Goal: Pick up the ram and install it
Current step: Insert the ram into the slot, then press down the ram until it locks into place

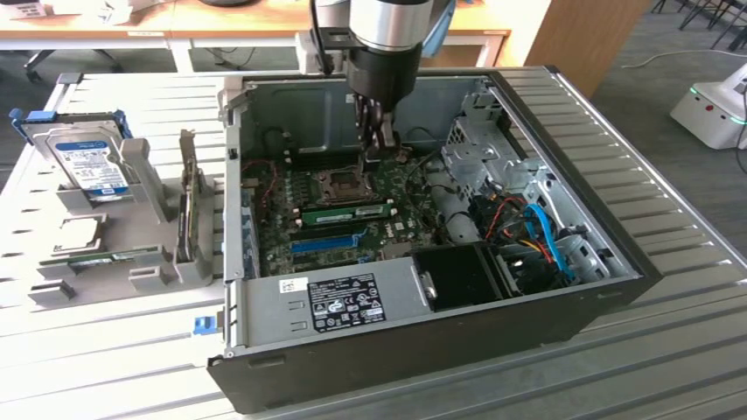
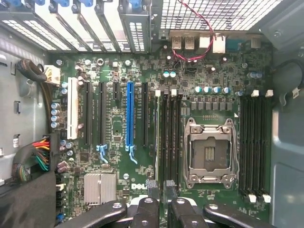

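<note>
The gripper hangs over the motherboard, its fingers nearly closed and nothing between them. The ram stands on edge in a memory slot, between the CPU socket and the blue card slot. To seat it well, I judge, the push must go straight down and evenly along its top. The wrist view shows the fingers in line with the slots; the exterior view shows the ram's green face.
</note>
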Available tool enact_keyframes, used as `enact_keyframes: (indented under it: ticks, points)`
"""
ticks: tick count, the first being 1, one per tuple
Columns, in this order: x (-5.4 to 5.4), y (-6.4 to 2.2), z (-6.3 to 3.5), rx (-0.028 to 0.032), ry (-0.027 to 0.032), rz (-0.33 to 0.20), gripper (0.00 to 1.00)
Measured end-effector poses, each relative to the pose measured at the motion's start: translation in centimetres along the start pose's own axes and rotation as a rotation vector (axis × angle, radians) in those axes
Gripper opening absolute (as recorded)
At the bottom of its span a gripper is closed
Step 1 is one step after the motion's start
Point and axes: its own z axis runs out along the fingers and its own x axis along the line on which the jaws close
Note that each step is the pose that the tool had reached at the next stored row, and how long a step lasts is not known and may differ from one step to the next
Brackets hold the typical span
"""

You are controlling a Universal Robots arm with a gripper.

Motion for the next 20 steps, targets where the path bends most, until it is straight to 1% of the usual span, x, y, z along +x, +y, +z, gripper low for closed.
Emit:
enact_keyframes:
  ticks: [11,20]
  points:
    - [0.00,0.00,-0.89,0.0000,0.0000,0.000,0.19]
    - [0.00,0.00,-0.90,0.0000,0.0000,0.000,0.19]
